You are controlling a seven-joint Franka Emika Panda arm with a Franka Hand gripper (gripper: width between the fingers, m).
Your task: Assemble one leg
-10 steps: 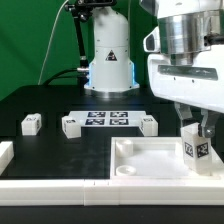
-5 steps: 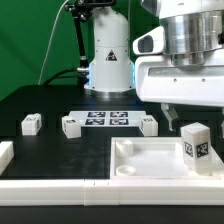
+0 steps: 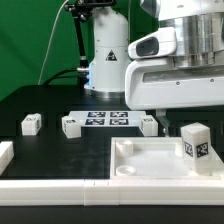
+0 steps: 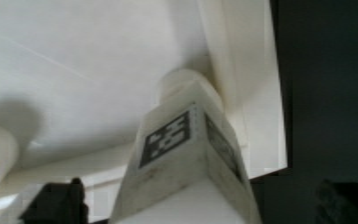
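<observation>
Leg (image 3: 196,146) upright in tabletop (image 3: 135,165) corner; jaws spread above, not touching.

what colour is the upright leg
The leg is white, with a black-and-white marker tag on its side; the exterior view shows it best.

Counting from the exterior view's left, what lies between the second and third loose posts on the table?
The marker board lies flat between the second post and the third post; the exterior view shows it.

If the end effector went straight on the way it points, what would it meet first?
Probably the leg standing in the tabletop, seen just ahead of the end effector; depth is unclear.
</observation>
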